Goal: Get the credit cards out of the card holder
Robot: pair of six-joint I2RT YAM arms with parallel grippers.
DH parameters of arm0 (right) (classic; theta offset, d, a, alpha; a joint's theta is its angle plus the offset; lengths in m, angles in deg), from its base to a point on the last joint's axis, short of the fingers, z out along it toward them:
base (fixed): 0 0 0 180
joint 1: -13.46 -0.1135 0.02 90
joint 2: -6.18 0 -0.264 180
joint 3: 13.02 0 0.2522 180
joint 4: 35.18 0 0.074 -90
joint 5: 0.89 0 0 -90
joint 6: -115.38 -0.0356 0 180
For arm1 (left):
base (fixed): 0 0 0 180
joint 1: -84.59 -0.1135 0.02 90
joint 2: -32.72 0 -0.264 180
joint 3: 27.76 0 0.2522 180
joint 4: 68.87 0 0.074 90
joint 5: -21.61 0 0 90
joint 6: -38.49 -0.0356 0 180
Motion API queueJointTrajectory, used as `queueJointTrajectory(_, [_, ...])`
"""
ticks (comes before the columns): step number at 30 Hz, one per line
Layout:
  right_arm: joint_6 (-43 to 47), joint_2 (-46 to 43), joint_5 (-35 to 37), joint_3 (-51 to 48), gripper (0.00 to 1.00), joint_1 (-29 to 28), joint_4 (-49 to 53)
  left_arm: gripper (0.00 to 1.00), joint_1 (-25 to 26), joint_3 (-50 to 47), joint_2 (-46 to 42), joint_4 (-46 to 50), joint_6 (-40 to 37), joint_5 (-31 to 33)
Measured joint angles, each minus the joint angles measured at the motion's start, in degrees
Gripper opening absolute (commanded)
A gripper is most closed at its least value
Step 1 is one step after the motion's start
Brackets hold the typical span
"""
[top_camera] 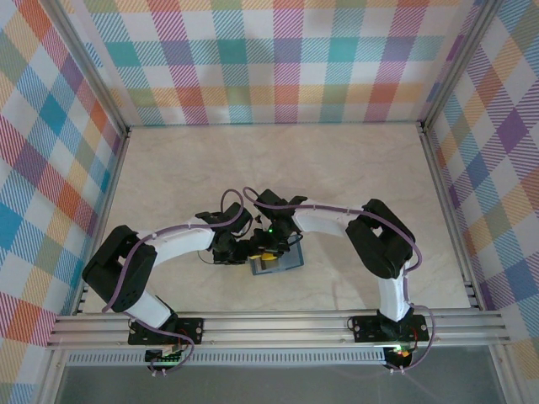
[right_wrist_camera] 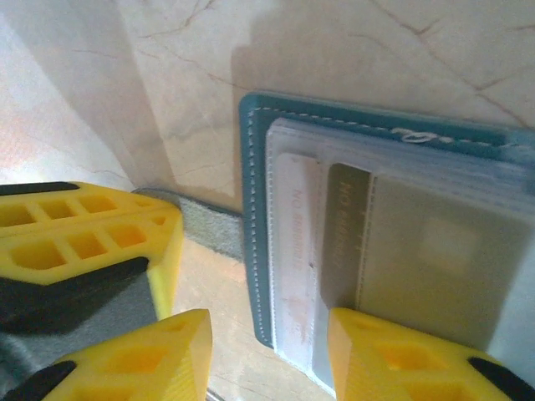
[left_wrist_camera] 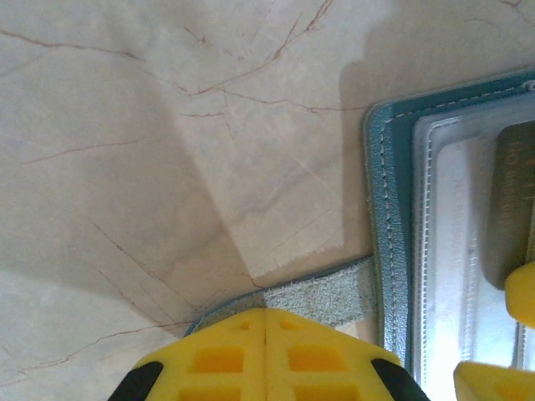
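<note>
1. Card holder: small teal-blue folding wallet with pale stitching along its border; lies open and flat on the table, in the middle of the top view between the two arms; clear plastic sleeves face up.
2. Credit cards: thin rectangular cards; one is pale pinkish-white with faint print, and the one beside it has a dark olive band along its edge; both are tucked inside the clear sleeves of the card holder.
3. Grey-blue suede-like side tab: short strip sticking out from the holder's stitched edge, flat on the table.
4. Left gripper: two yellow ribbed fingers; jaws clenched on the free end of the side tab, pads meeting with no gap; just beside the holder.
5. Right gripper: yellow fingers; jaws released and standing apart; one finger is over the table beside the stitched edge, the other over the sleeved, dark-banded card; whether either pad touches cannot be told.
6. Table: pale beige marble-patterned top with thin brown veins.
7. Walls: pastel plaid panels on three sides.
</note>
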Motion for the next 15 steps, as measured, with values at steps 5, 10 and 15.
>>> queueJointTrajectory(5, [-0.15,0.0,-1.51,-0.72,0.43,-0.02,-1.11,0.07,-0.04,0.0,-0.02,0.0,0.0,-0.11])
queueJointTrajectory(10, [0.02,0.0,-0.94,-0.7,0.44,-0.02,-0.63,0.07,-0.04,0.0,0.0,0.0,0.0,-0.13])
queueJointTrajectory(15, [0.11,0.02,1.16,-0.31,0.43,-0.02,1.68,0.07,-0.04,0.0,0.0,0.04,-0.02,-0.15])
